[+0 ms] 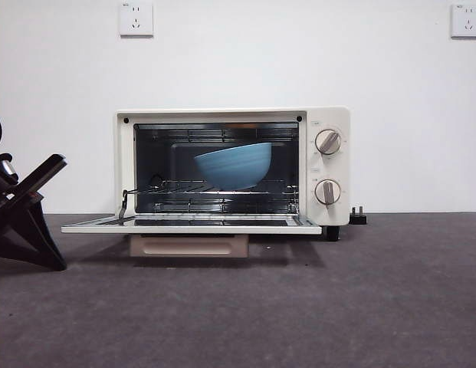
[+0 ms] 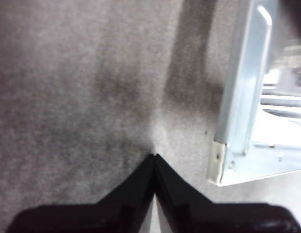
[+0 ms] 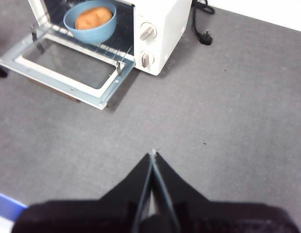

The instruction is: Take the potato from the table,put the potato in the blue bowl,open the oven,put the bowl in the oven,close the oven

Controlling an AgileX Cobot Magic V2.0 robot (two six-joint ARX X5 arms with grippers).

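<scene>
With door [image 1: 192, 225] dropped flat and level in front of the oven [image 1: 231, 165], cavity open to the front view. Blue bowl [image 1: 233, 165] inside on the wire rack [image 1: 215, 188], a little right of the cavity's middle, tilted to the left. Potato [image 3: 93, 17] in the bowl, orange-brown, plain from the right wrist view, hidden by the bowl wall from the front. Beige bar handle [image 1: 189, 245] hanging under the lowered door's front edge, just above the table [image 1: 299, 307]. Two round knobs [image 1: 327, 142] one over the other on the cream panel right of the cavity. Black plug and cable [image 3: 203, 34] lying on the table beside the oven's right side. Left gripper [image 2: 155, 156] low over bare table just beside a corner of the open door, apart from it, jaws pressed together at the tips and holding nothing; presumably the dark shape at the left edge of the front view. Right gripper [image 3: 153, 154] high and well back from the oven, over bare table, jaws likewise closed tip to tip, empty. Two wall sockets [image 1: 136, 17] on the white wall above.
</scene>
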